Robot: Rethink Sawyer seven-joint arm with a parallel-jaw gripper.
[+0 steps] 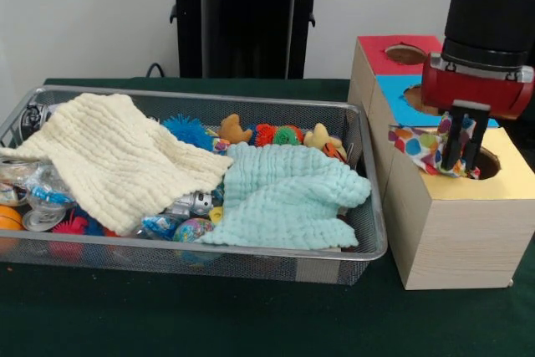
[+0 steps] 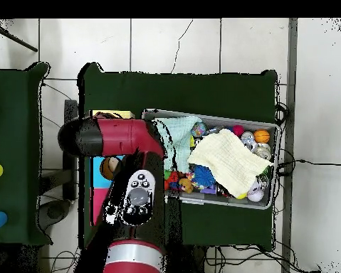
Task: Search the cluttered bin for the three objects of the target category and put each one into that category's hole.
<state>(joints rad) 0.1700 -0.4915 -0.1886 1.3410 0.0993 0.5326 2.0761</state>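
Observation:
My gripper [image 1: 465, 150] hangs over the round hole [image 1: 487, 165] in the yellow top of the wooden box [image 1: 456, 227]. It is shut on a white cloth with coloured polka dots [image 1: 420, 146], which trails to the left of the fingers [image 1: 454, 135] across the box top. The wire bin [image 1: 251, 263] holds a cream cloth [image 1: 117, 156], a mint cloth [image 1: 288, 194] and several small toys. In the overhead view the arm [image 2: 130, 185] covers the box and hides the gripper; the bin [image 2: 273, 202] lies to its right.
The box also has a red top with a hole [image 1: 405, 53] and a blue top [image 1: 401, 89], partly hidden by the arm. Spiky balls [image 1: 185, 129], plush figures [image 1: 234, 130] and a patterned ball [image 1: 192, 229] lie among the cloths. Dark green cloth [image 1: 209, 315] covers the table.

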